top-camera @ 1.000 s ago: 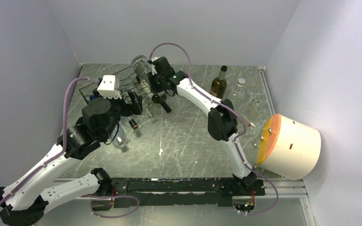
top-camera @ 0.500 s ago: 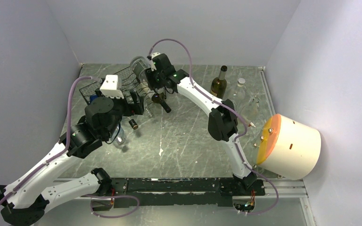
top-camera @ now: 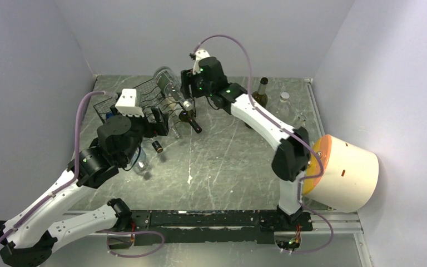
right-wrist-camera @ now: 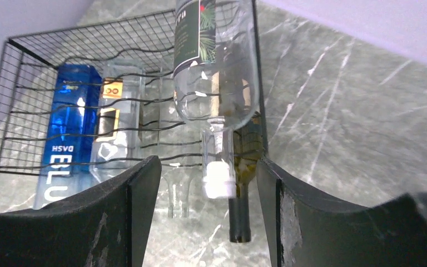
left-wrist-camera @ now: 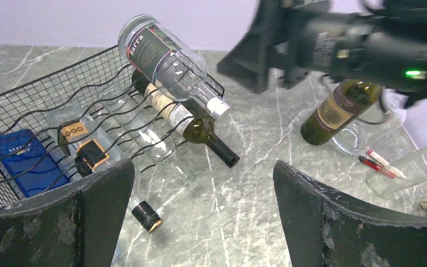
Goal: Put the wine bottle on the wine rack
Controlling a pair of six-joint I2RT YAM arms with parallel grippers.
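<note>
The black wire wine rack (top-camera: 123, 102) stands at the back left, its wavy tiers also visible in the left wrist view (left-wrist-camera: 44, 97) and the right wrist view (right-wrist-camera: 33, 61). A clear wine bottle (top-camera: 168, 84) with a white cap lies tilted on the rack's top tier at its right end (left-wrist-camera: 167, 58) (right-wrist-camera: 217, 61). My right gripper (top-camera: 187, 89) is open just behind its cap (right-wrist-camera: 218, 179), touching nothing; the jaws frame the cap with gaps on both sides (right-wrist-camera: 208, 214). My left gripper (top-camera: 158, 119) hangs open in front of the rack, empty (left-wrist-camera: 203, 217).
A dark green bottle (left-wrist-camera: 192, 128), a blue bottle (right-wrist-camera: 66, 128) and clear bottles lie in the lower tier. A black-capped bottle neck (left-wrist-camera: 147, 216) sticks out by the left fingers. A green bottle (top-camera: 258, 101) and a clear one (top-camera: 283, 103) stand at the back right. A cream cylinder (top-camera: 347, 172) sits far right.
My right gripper has opened, let go of the clear bottle and drawn back up and to the right. The bottle stays on the rack. The left arm has hardly moved.
</note>
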